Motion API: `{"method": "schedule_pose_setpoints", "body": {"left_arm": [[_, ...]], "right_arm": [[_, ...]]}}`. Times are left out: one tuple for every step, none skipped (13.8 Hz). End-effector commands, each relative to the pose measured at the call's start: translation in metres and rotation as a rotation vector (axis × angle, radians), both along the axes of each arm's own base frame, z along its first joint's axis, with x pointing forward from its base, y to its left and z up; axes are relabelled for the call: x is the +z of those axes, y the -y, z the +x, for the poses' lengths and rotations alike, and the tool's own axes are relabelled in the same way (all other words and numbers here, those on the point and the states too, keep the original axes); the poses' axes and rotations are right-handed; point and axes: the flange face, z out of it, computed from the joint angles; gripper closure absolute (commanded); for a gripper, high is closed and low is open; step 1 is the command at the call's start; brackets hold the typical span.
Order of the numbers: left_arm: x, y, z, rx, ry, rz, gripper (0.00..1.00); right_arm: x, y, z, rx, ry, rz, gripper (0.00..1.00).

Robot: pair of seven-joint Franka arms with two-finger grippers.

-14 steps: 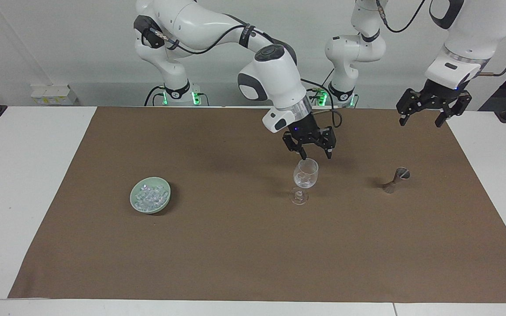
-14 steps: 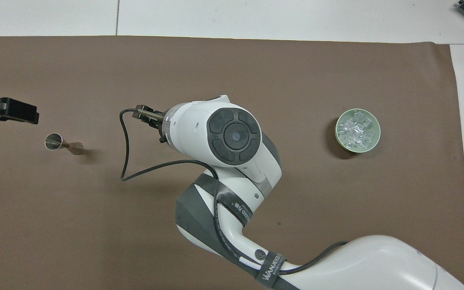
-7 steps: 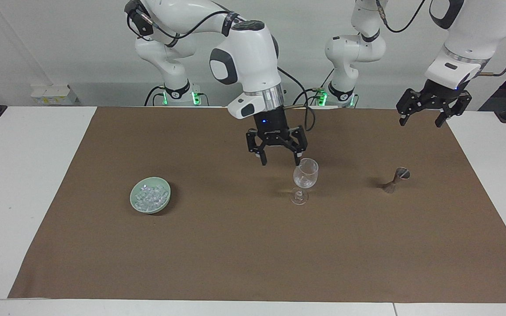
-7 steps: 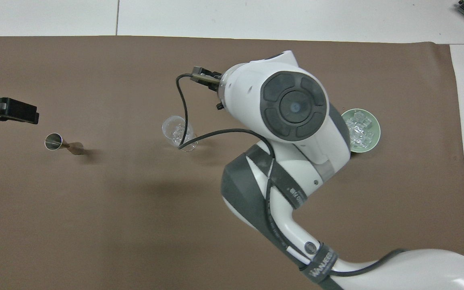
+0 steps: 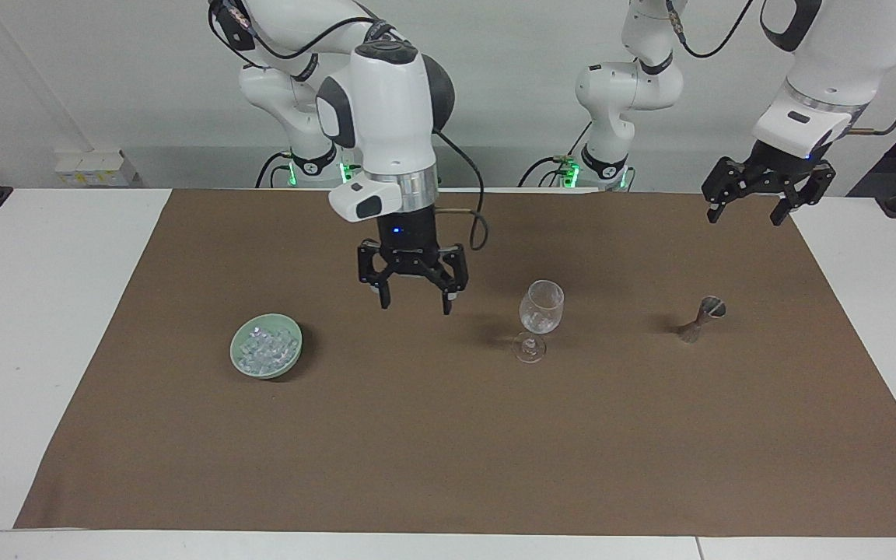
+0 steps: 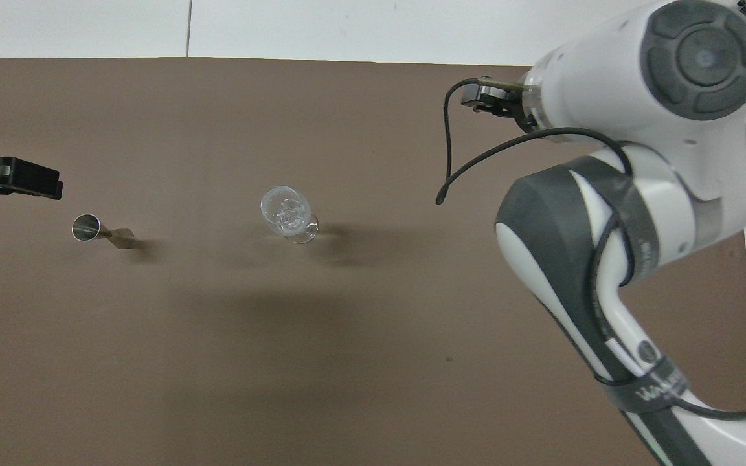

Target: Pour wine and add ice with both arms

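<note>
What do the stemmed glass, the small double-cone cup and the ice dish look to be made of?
Wine glass: clear glass or clear plastic; the mat shows through it.
Jigger: likely metal, with a silvery, bright sheen.
Dish: probably glazed ceramic, pale green and smooth.

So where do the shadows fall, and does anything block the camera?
Facing view: wine glass and metal jigger cast soft shadows toward the right arm's end. Overhead view: the right arm covers the green dish entirely; the glass glints faintly.
</note>
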Motion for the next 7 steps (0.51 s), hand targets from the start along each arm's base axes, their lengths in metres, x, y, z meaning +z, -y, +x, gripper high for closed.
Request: {"method": "schedule_pose_setpoints", "body": {"left_arm": [[-0.001, -0.001, 0.001, -0.001, 0.007, -0.004, 0.00], [0.000, 0.000, 0.000, -0.002, 0.010, -0.004, 0.00], [0.000, -0.001, 0.000, -0.001, 0.009, -0.004, 0.00], [0.000, 0.000, 0.000, -0.002, 0.010, -0.004, 0.00], [0.000, -0.001, 0.000, -0.001, 0.009, -0.004, 0.00], [0.000, 0.000, 0.000, -0.002, 0.009, -0.004, 0.00], [0.000, -0.001, 0.000, 0.000, 0.007, -0.004, 0.00]], "right_arm": [[0.018, 0.047, -0.033, 0.003, -0.055, 0.019, 0.00], [0.023, 0.062, -0.042, -0.001, -0.083, 0.022, 0.00], [0.028, 0.074, -0.049, 0.020, -0.109, 0.013, 0.00], [0.035, 0.086, -0.057, 0.035, -0.133, 0.002, 0.00], [0.042, 0.101, -0.067, 0.033, -0.168, -0.007, 0.00], [0.049, 0.123, -0.075, 0.033, -0.192, -0.015, 0.00], [0.052, 0.132, -0.082, 0.058, -0.225, -0.020, 0.00]]}}
